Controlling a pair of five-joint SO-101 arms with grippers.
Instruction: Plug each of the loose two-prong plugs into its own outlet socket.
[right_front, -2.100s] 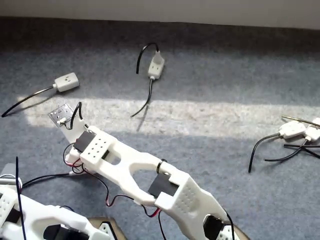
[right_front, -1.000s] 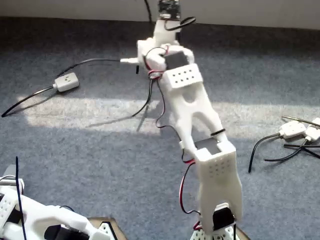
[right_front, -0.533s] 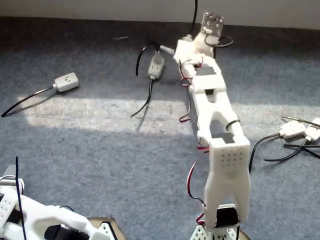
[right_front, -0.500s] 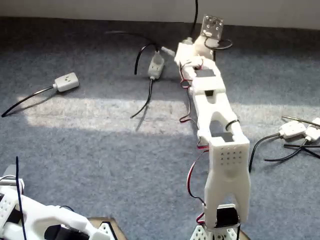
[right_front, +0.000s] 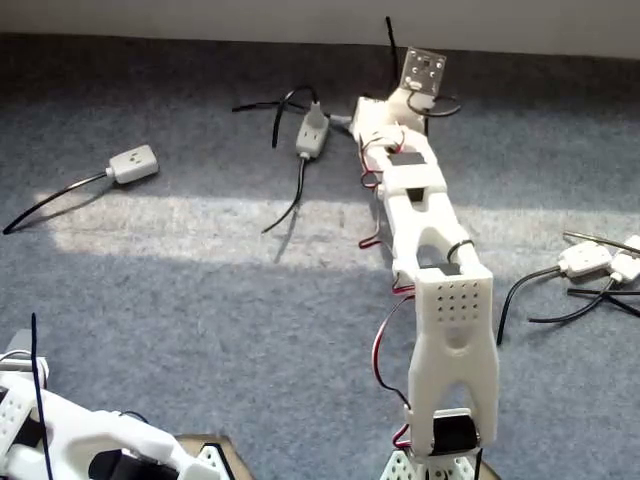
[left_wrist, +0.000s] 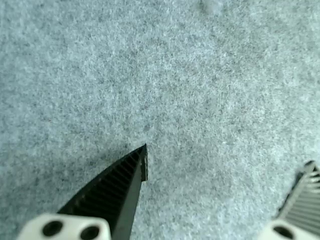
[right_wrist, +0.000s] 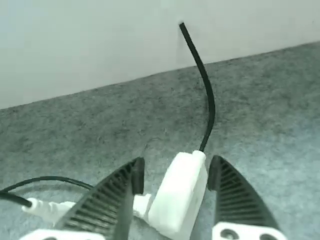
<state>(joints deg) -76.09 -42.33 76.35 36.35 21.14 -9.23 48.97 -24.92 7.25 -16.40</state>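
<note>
The grey carpeted bench (right_front: 200, 320) runs back to a pale wall (right_front: 200, 15) along its far edge, and a sunlit band crosses its middle from left to right. The widest open stretch is the centre and near-left of the carpet, between the two arms. The right arm (right_front: 430, 230) reaches from the near edge straight out to the far middle, close to the wall. There the right claw (right_wrist: 176, 165) is opening around a white socket block, one finger on each side of its body. The socket is a smooth, rounded white block, and its black cord (right_wrist: 207, 95) rises stiffly out of the end toward the wall. A thin white piece on a black lead (right_wrist: 45, 207) lies just beside the socket on the carpet. Just left of that claw, a white socket block (right_front: 313, 132) lies on the bench at the far middle, with black cords curling from both of its ends. A third white socket (right_front: 133, 163) sits well apart at the far left, face up, its cord trailing to the left edge. At the right edge a pair of white connectors (right_front: 585, 260) lie touching, with black leads looping nearer. The left arm (right_front: 60, 435) sits folded at the near-left corner. The left claw (left_wrist: 227, 156) is spread wide over bare carpet, with nothing between its fingers.
</note>
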